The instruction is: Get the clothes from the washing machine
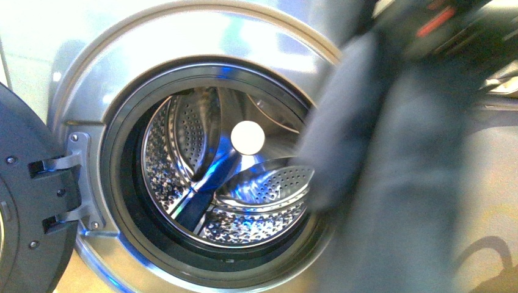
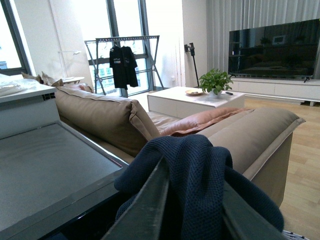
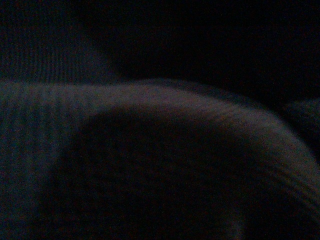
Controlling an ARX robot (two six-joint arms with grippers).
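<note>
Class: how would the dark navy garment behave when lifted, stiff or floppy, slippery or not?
Probably floppy: the garment hangs limp in front of the washing machine and slumps in folds over the left end effector fingers. Likely not slippery: its knit looks coarse, so it may snag.

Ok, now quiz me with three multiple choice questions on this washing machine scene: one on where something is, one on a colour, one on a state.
1. In the front view, where do the clothes hang relative to the washing machine?
A. inside it
B. outside, in front of the right side of its opening
C. on top of it

2. What colour are the clothes in the left wrist view?
A. navy
B. beige
C. red

3. How is the machine's door?
A. shut
B. barely ajar
C. swung wide open

Answers: 1 B, the fabric covers the opening's right edge and no fabric shows in the drum. 2 A, the knit is dark blue. 3 C, the door stands out at the left and the drum is exposed.
</note>
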